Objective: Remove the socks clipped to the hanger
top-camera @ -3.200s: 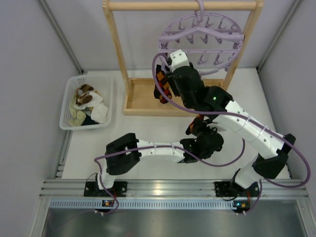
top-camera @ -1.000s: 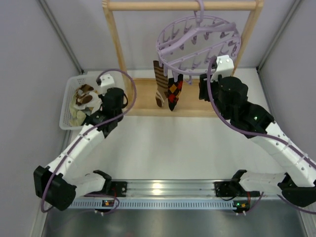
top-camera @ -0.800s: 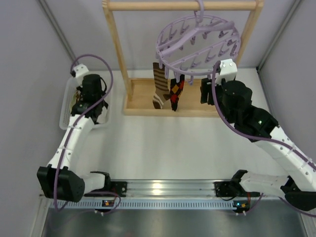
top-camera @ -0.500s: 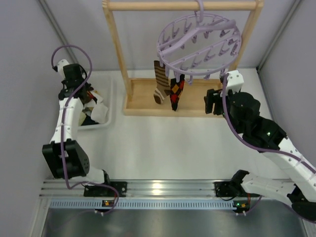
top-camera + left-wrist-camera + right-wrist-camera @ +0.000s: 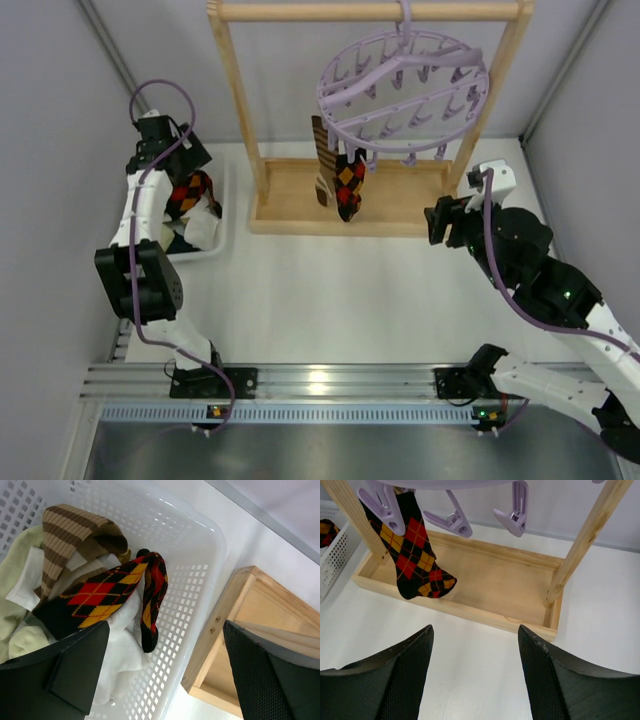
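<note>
Two socks hang clipped to the hanger (image 5: pixel 400 58), ahead of the right gripper (image 5: pixel 475 677) and to its left, above its level.

Clipped argyle sock (image 5: pixel 415 555): long axis vertical, cuff up in a lavender clip (image 5: pixel 382 505), foot bent so the toe points right in the right wrist view. It hangs over the wooden rack (image 5: pixel 590 535) base, not touching it.

Clipped brown striped sock (image 5: pixel 322 150): also vertical, just left of the argyle one in the top view. The right wrist view hides nearly all of it behind the argyle sock and the rack post.

Right gripper: jaws spread wide, nothing between them, poised above bare tabletop (image 5: pixel 600 605) short of the rack base.

Left gripper (image 5: pixel 165 677): jaws spread wide, holding nothing, above the white basket (image 5: pixel 190 545).

Basket argyle sock (image 5: pixel 100 597) lies just ahead of the left finger (image 5: pixel 60 675), long axis slanting away to the right, far end folded over and drooping. Its near end is in view just beyond that finger.

Basket brown striped sock (image 5: pixel 70 530) lies farther ahead, bent. White sock (image 5: pixel 117 655) lies under the argyle one, partly covered.

The hanger's upper part is cut off in the right wrist view.
</note>
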